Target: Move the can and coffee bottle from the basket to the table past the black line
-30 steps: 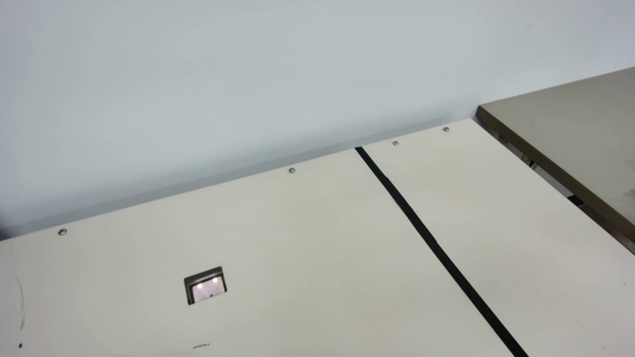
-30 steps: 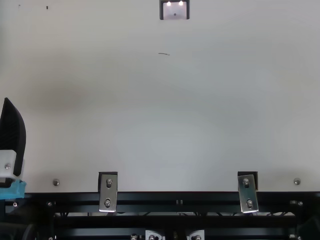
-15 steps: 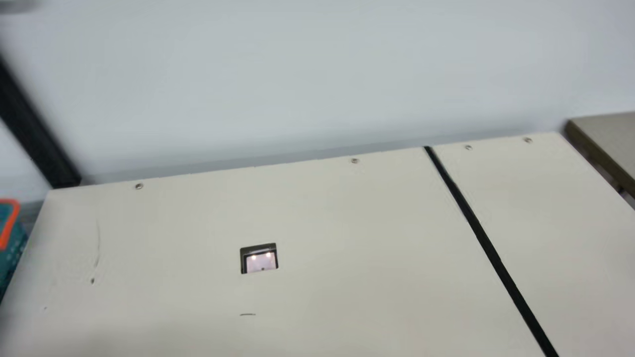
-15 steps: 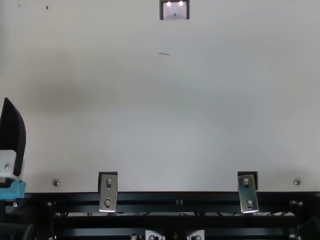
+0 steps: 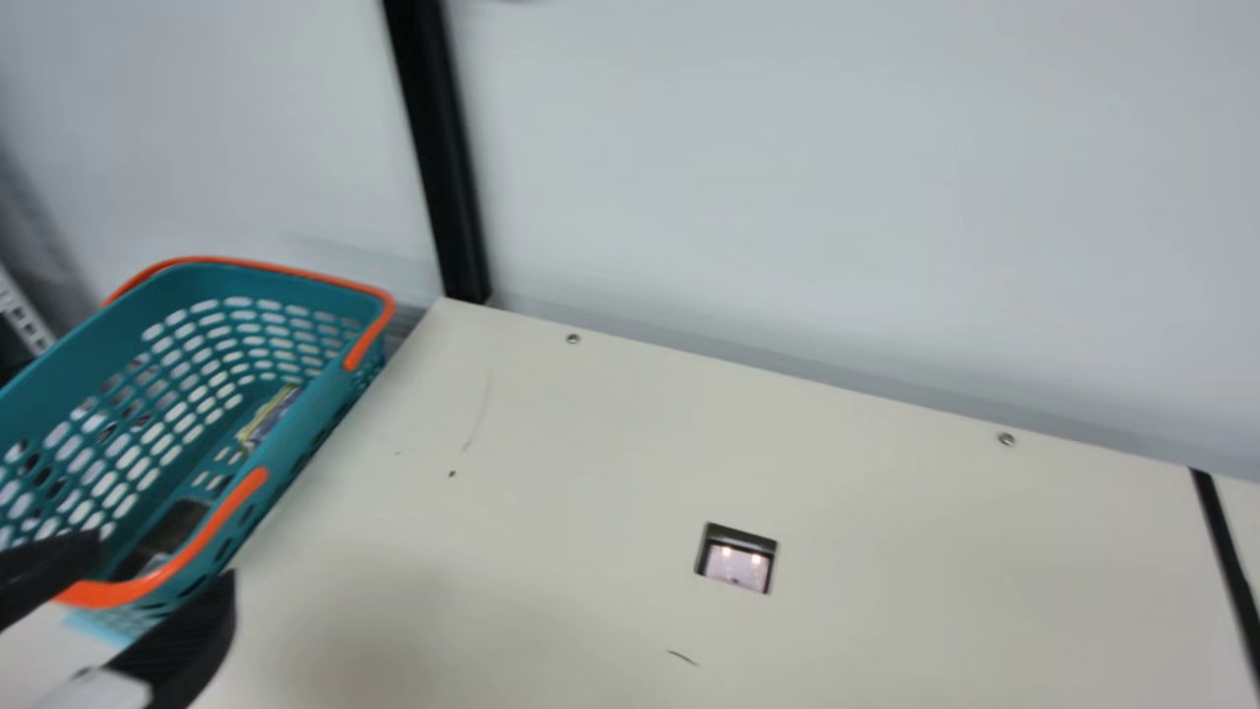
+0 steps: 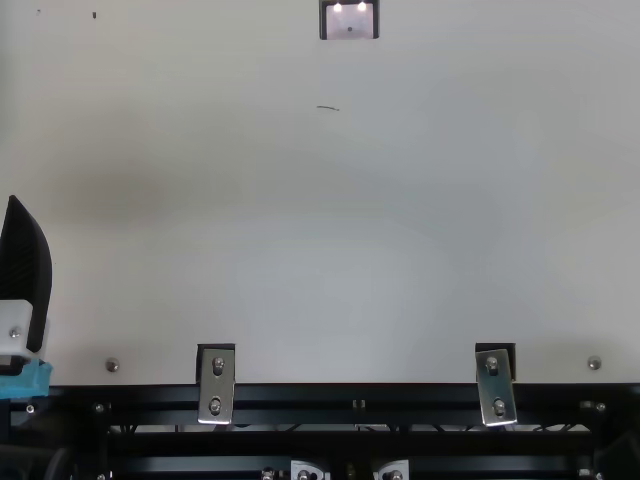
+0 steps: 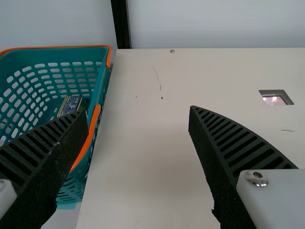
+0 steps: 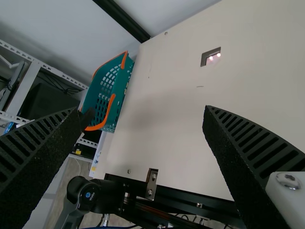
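In the main view my left gripper (image 5: 165,561) stands open at the lower left, by the near end of the teal basket (image 5: 340,394), which has orange handles. Inside it lie a small yellow-and-blue item (image 5: 268,418) and a dark item (image 5: 177,527); I cannot tell which is the can or the bottle. From the left wrist, my left gripper (image 7: 138,112) is open and holds nothing, with a gold-and-blue item (image 7: 71,104) in the basket. My right gripper (image 8: 143,110) is open and empty, the basket (image 8: 122,83) farther off. The black line (image 5: 1228,561) crosses the table at the main view's right.
The basket stands beside the table's left edge. A black post (image 5: 438,158) rises at the back left corner, before a pale wall. A square cutout (image 5: 736,558) opens in the cream table (image 5: 551,492). Metal shelving (image 8: 28,81) and my left arm (image 8: 90,195) show from the right wrist.
The neck camera has turned left, bringing the basket and my left gripper into the main view and shifting the black line to its right edge. In the top view nothing has moved.
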Robot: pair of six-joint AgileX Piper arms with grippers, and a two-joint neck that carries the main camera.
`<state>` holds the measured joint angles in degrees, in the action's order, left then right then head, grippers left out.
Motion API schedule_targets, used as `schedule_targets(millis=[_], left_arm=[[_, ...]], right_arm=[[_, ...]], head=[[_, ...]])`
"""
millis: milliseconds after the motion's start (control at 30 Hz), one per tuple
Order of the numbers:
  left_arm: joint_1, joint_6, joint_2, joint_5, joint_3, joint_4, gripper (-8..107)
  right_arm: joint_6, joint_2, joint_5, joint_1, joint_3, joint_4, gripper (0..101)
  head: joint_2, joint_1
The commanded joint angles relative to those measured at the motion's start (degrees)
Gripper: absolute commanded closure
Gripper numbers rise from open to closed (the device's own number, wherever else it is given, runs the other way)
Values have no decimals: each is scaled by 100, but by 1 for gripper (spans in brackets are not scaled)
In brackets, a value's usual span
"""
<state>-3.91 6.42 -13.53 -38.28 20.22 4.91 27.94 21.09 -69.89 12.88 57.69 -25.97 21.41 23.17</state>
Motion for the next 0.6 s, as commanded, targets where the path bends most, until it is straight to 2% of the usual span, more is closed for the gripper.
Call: schedule_targets(millis=[0, 233, 567], left_arm=[[0, 0, 0, 0, 0, 0, 9], [0, 0, 0, 0, 0, 0, 9], [0, 0, 0, 0, 0, 0, 9]], right_arm=[[0, 0, 0, 0, 0, 0, 0], [0, 0, 0, 0, 0, 0, 0], [0, 0, 0, 0, 0, 0, 0]], head=[[341, 166], [1154, 180], [1154, 180]])
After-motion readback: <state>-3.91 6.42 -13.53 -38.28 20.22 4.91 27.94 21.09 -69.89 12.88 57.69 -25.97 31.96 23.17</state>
